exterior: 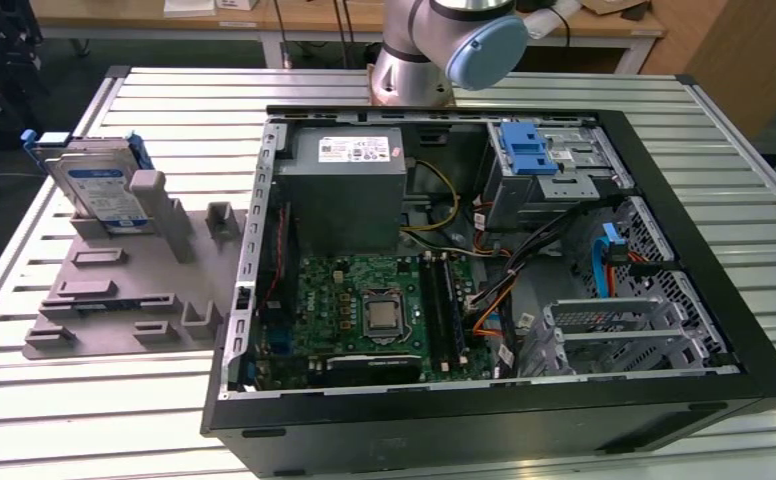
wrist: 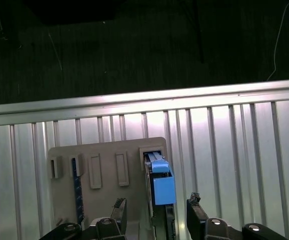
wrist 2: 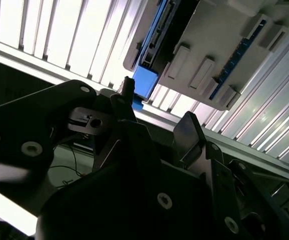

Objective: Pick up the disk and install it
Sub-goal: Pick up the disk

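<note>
The disk [exterior: 101, 185] stands on edge in a grey slotted holder [exterior: 135, 290] at the exterior view's left, its blue-and-white label facing out and its blue carrier frame on top. In the first wrist view my gripper [wrist: 157, 206] is open and hovers well above the disk [wrist: 162, 186], whose blue carrier end lies in line between the two dark fingertips [wrist: 118, 206]. In the second wrist view the open gripper [wrist 2: 157, 107] frames the same blue end of the disk [wrist 2: 145, 82] and the holder [wrist 2: 219, 55]. Nothing is held.
An open computer case [exterior: 708, 250] lies on the slatted metal table [exterior: 121, 400], to the exterior view's right of the holder. Inside are a grey power supply box [exterior: 348, 190], a motherboard [exterior: 375, 310] and a silver drive cage with a blue latch [exterior: 535, 155]. The arm's base [exterior: 422, 60] stands behind the case.
</note>
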Robot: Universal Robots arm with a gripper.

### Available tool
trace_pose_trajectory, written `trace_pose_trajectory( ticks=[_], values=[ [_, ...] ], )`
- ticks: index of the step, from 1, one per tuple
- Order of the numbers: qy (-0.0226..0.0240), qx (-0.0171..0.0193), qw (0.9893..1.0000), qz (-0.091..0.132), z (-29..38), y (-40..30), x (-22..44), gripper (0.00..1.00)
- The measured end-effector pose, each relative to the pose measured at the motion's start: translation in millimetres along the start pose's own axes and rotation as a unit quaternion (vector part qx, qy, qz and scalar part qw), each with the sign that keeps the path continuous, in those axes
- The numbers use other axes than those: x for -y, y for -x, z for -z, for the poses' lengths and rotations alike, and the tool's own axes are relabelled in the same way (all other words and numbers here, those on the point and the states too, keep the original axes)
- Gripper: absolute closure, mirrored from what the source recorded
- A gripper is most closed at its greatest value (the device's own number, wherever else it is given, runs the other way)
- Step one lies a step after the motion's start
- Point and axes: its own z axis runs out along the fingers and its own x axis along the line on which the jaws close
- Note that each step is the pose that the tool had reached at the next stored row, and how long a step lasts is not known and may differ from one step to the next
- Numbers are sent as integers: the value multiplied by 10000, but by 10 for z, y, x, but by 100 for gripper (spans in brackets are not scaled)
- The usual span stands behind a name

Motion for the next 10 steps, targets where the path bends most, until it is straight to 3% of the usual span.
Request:
trace_pose_trajectory(
  ticks=[10],
  values=[
    [-2, 1, 10000, 0, -30, -1, 1, 41]
  ],
)
